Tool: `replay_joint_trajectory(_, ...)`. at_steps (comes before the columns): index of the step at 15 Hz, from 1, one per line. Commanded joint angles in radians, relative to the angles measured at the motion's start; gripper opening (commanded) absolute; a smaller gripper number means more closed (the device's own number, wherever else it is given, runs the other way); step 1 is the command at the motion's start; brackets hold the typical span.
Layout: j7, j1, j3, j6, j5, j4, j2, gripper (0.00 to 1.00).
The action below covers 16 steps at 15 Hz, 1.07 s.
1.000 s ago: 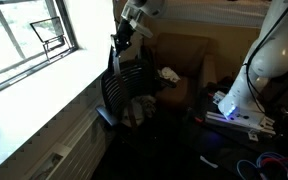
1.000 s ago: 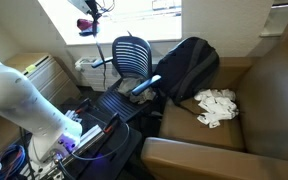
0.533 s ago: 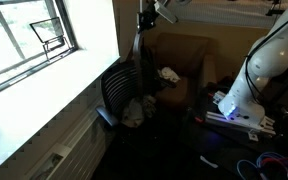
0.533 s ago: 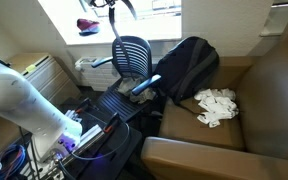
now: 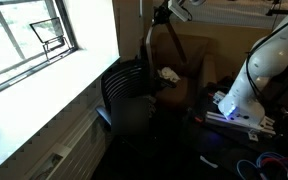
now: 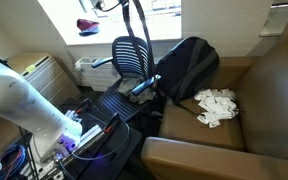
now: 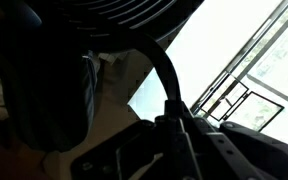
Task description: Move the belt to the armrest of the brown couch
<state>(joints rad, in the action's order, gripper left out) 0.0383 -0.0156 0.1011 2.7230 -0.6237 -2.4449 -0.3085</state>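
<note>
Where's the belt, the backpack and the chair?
belt point(image 5: 146, 50), in an exterior view, middle of the hanging strap.
backpack point(image 6: 189, 65), in an exterior view, its front panel.
chair point(image 6: 129, 58), in an exterior view, its mesh backrest.

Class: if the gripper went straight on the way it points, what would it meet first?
Most likely the office chair below the gripper, past the belt it holds; depth is unclear.
</note>
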Motion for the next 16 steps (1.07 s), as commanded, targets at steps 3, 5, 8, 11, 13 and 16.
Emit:
replay_joint_trajectory(3, 0.127, -0.143, 0.077, 0.096, 0.183, -0.013, 0.029, 0.01)
replay_joint_trajectory(5, 0.161, -0.22, 0.125, 0.1, 0.252, -0.018, 0.013, 0.01)
replay_joint_trajectory(8, 0.17, -0.341, 0.218, 0.105, 0.333, 0.02, 0.026, 0.01)
replay_joint_trajectory(11, 0.152, -0.354, 0.26, 0.097, 0.339, 0.028, 0.036, 0.05)
replay_joint_trajectory(13, 0.15, -0.396, 0.301, 0.097, 0.357, 0.059, 0.067, 0.05)
replay_joint_trajectory(16, 0.07, -0.327, 0.353, 0.104, 0.189, 0.06, 0.077, 0.01)
